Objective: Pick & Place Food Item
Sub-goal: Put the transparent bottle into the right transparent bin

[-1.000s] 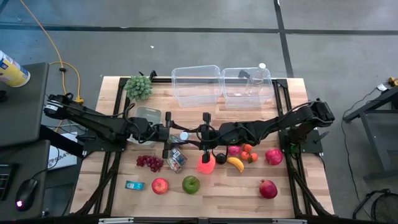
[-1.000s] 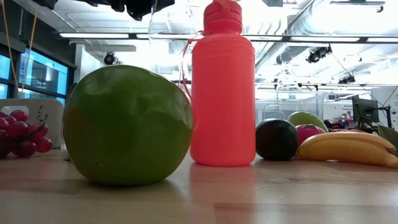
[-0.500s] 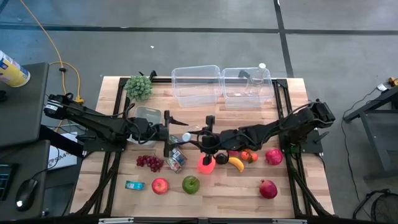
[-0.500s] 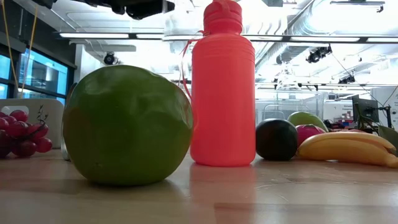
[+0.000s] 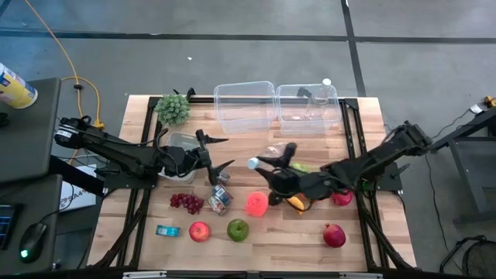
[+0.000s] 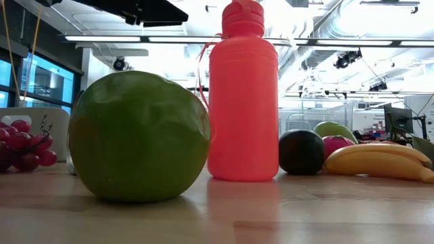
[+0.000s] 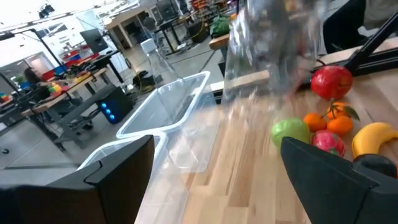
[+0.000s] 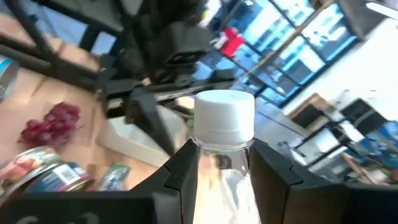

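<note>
- Two arms over the wooden bench (image 5: 256,240) in the high view: left gripper (image 5: 219,154) near the centre-left, jaws spread wide and empty; right gripper (image 5: 273,168) just right of centre, jaws closed on a clear bottle (image 5: 267,160) with a white cap (image 5: 253,163).
- Seen from above: two clear bins (image 5: 246,106) side by side at the far edge, a green leafy bunch (image 5: 173,108) beside them, grapes (image 5: 186,203), a can (image 5: 220,200), a small blue packet (image 5: 166,230), a red apple (image 5: 199,231), a green apple (image 5: 238,229), a pink bottle (image 5: 256,204), a banana (image 5: 295,204) and a pomegranate (image 5: 334,235).
- Seen from the low view: pink bottle (image 6: 243,95) upright, green apple (image 6: 139,135) just beside it, a dark round fruit (image 6: 302,152) and the banana (image 6: 376,164) farther along; grippers mostly out of frame.
- Shown by the right wrist view alone: both dark fingers (image 8: 180,168) pressing the bottle's neck (image 8: 221,165) right under the white cap (image 8: 224,118), left gripper (image 8: 146,112) opposite, apart from it.
- Shown by the left wrist view alone: the bottle (image 7: 273,56) blurred and lifted clear of the wood, between the wide-set fingers (image 7: 323,168), untouched by them.
</note>
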Robot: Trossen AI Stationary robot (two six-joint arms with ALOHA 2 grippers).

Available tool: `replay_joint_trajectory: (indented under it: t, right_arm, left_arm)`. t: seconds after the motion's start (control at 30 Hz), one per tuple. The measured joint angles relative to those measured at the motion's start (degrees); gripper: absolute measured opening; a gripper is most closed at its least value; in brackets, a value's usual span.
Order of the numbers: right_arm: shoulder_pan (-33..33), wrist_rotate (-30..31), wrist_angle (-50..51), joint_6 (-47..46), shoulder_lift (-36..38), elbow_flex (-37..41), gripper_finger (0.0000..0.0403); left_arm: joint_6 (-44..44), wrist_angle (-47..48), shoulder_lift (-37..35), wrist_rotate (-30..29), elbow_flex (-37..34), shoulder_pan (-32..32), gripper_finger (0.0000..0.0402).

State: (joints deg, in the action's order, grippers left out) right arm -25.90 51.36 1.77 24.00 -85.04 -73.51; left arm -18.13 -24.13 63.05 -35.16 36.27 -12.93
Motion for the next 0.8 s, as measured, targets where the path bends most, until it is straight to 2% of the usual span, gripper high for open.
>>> replay_joint_trajectory:
  t: [0.1, 0.3, 0.53, 0.8]
  right_arm:
    - [-2.0, 5.31, 1.91, 0.09, 2.87, 0.01, 0.0098]
    - [-1.87, 7.02, 4.8, -3.89, 11.05, 0.01, 0.0095]
    - [4.11, 1.07, 10.75, -11.2, 20.45, 1.08, 0.0095]
    - [12.74, -7.11, 7.87, -14.82, 26.41, 9.25, 0.0094]
  left_arm:
    - [0.06, 0.83, 0.0, -0.08, 0.0, 0.0, 0.034]
    - [0.15, 3.0, 0.0, -0.11, 0.0, 0.0, 0.034]
    - [0.15, 4.1, 0.02, -0.11, 0.0, 0.0, 0.034]
    - [0.15, 4.06, 0.02, -0.09, 0.0, 0.0, 0.034]
